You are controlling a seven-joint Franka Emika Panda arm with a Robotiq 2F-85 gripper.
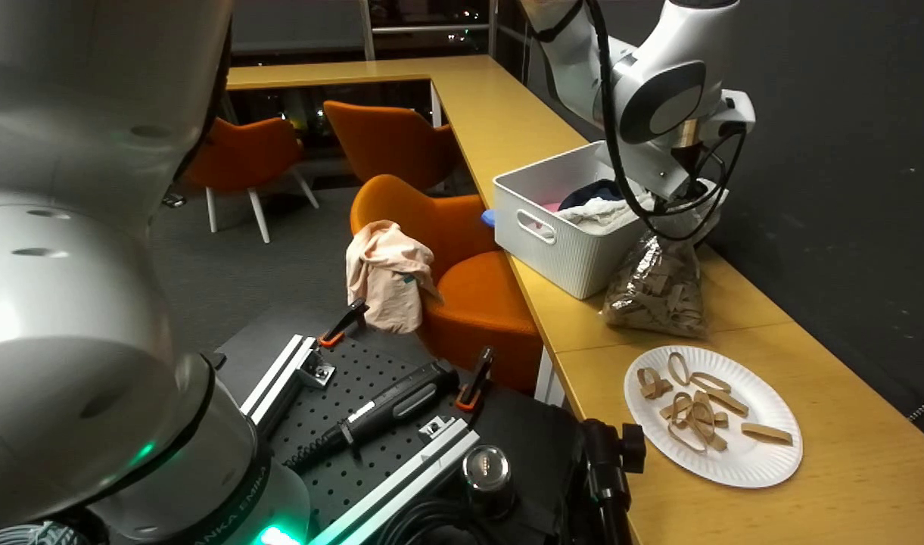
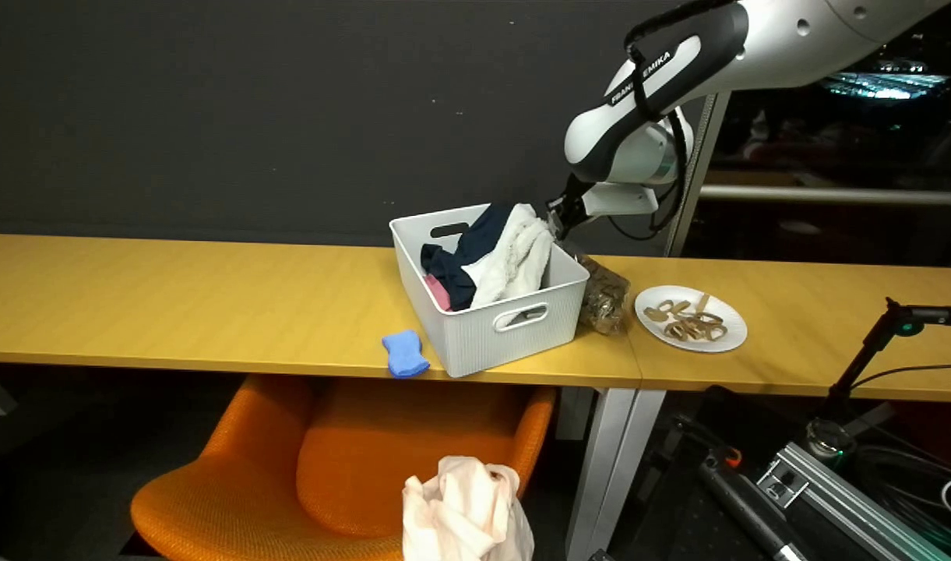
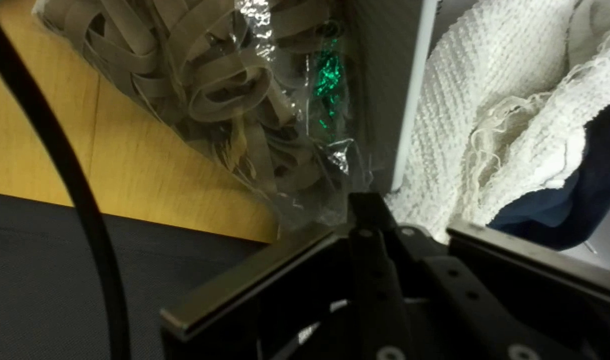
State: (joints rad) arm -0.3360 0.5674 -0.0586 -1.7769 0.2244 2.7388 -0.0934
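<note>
Pinching plastic bag [image 1: 656,291] by its top with gripper [image 3: 384,215]; slumped below, right of white bin [image 2: 483,343], left of paper plate [image 1: 745,462].

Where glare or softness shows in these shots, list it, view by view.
Wrist view: white and green glints on the clear bag, and the black cable looks soft; in an exterior view: a green light glaring on the robot's base, and the bag shining too; in an exterior view: a bright bluish patch in the dark window, whether reflected or outside, I cannot tell.
</note>
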